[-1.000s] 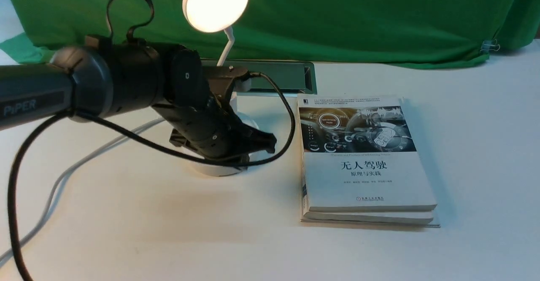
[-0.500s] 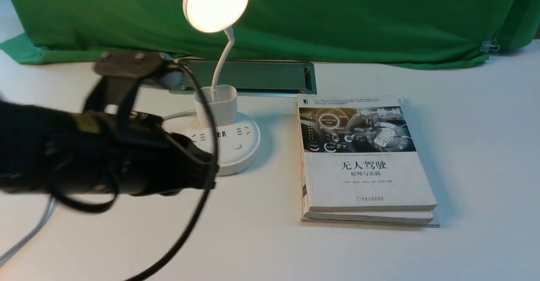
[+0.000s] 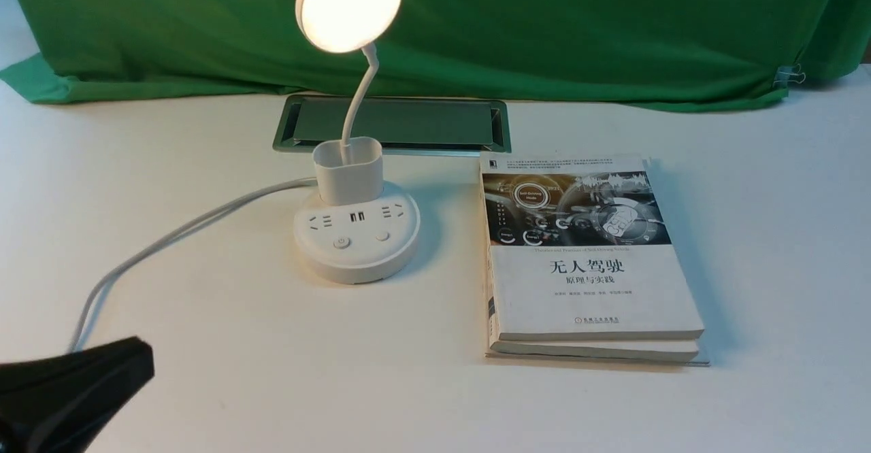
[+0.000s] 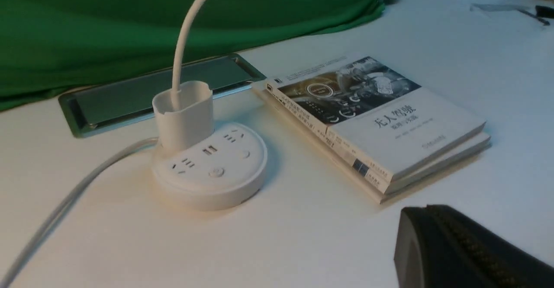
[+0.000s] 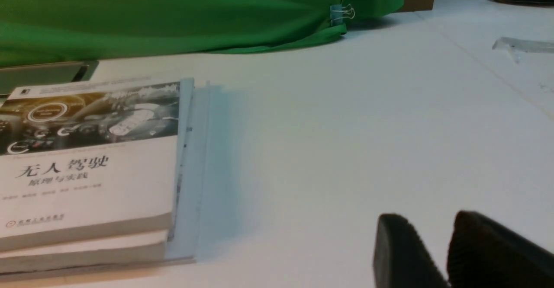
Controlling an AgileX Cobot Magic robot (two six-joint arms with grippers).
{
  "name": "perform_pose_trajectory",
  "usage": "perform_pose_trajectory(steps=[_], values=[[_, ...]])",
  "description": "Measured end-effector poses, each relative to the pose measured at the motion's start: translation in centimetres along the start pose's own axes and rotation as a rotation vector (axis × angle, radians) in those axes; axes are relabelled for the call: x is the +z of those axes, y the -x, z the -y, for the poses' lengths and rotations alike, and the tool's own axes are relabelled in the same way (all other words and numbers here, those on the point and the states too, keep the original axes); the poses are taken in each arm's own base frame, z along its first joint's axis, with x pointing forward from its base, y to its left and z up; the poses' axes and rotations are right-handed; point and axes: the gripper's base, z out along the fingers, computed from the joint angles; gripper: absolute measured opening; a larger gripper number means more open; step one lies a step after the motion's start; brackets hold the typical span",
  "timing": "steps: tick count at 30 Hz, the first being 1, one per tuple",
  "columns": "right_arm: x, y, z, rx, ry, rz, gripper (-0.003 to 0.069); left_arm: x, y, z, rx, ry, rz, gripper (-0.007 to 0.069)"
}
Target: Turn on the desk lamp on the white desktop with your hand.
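White plastic, the lit desk lamp (image 3: 357,245) stands on the smooth white desktop (image 3: 435,405) before rumpled green cloth (image 3: 544,31), left gripper's (image 4: 426,208) jaws pressed together, right gripper's (image 5: 426,219) slightly parted

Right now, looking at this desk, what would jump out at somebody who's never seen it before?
Probably the glowing round white lamp head, at the far edge, before the draped green cloth. Next, perhaps, the stack of white paperback books with a dark picture on the top cover, lying to the right of the lamp's round white plastic base.
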Motion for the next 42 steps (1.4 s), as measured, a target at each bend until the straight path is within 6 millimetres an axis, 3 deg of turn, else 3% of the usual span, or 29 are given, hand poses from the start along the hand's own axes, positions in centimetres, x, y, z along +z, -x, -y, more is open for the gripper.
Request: perform_pose_trajectory(steps=[13, 20, 26, 31, 33, 42], values=[[0.0, 0.0, 0.0, 0.000, 0.000, 0.001, 0.0238, -2.9, -0.7, -0.5, 0.216, 0.117, 0.093, 0.0000], [0.0, 0.0, 0.0, 0.000, 0.000, 0.000, 0.0238, -3.0, -2.2, -1.3, 0.061, 0.319, 0.270, 0.0000], [0.0, 0.0, 0.0, 0.000, 0.000, 0.000, 0.0238, -2.3, -3.6, -2.4, 0.093, 0.554, 0.538, 0.0000], [0.0, 0.0, 0.0, 0.000, 0.000, 0.000, 0.0238, -1.9, -5.1, -2.7, 0.091, 0.618, 0.632, 0.0000], [0.0, 0.0, 0.0, 0.000, 0.000, 0.000, 0.0238, -1.7, -5.5, -2.8, 0.081, 0.622, 0.596, 0.0000], [0.0, 0.0, 0.0, 0.000, 0.000, 0.000, 0.0238, 0.0, -10.3, -3.0, -0.143, 0.573, 0.079, 0.0000]])
